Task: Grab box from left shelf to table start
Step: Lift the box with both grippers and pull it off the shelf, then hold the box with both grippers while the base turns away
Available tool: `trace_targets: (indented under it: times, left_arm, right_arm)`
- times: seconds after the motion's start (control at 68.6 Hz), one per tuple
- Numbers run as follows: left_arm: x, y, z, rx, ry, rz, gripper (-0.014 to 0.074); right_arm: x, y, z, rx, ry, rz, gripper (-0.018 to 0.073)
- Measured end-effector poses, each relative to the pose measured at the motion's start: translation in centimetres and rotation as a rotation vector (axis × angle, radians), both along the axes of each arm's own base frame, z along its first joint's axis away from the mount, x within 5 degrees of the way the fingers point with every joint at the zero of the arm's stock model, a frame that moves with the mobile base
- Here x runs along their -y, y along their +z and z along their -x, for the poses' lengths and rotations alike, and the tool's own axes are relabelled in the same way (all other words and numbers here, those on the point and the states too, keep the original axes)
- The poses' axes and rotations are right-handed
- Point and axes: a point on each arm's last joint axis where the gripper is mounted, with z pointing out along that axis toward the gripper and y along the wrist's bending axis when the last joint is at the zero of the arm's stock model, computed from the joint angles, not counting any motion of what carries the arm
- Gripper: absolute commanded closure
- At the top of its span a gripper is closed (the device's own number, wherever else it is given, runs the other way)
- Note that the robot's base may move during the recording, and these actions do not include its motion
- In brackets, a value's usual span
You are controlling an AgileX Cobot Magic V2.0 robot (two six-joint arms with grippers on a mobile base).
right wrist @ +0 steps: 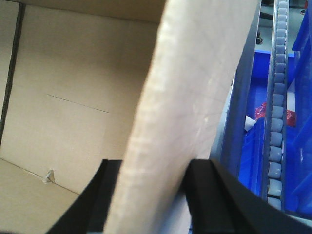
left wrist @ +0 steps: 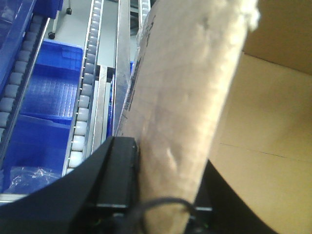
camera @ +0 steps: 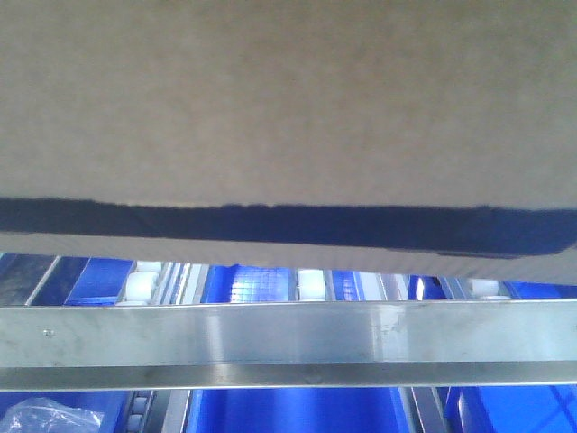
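Note:
The tan cardboard box fills the upper half of the front view, with a black printed band along its lower edge, held above the shelf's brushed silver front rail. My left gripper is shut on the box's left wall, one finger outside and one inside the open box. My right gripper is shut on the box's right wall in the same way. The box's bare inside shows in both wrist views.
Blue plastic bins sit on the rack below and behind the rail. Roller tracks and silver uprights run beside the box on the left, and a roller track with blue bins runs on the right. Clear plastic wrap lies at lower left.

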Motion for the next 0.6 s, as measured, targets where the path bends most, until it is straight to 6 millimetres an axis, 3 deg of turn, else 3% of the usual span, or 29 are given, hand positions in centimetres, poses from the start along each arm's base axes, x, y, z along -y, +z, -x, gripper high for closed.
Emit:
trace_targets:
  times: [0.598]
  left_arm:
    - [0.00, 0.01, 0.00, 0.001, 0.000, 0.001, 0.0689]
  right_arm:
    - [0.00, 0.00, 0.00, 0.000, 0.000, 0.000, 0.0497]
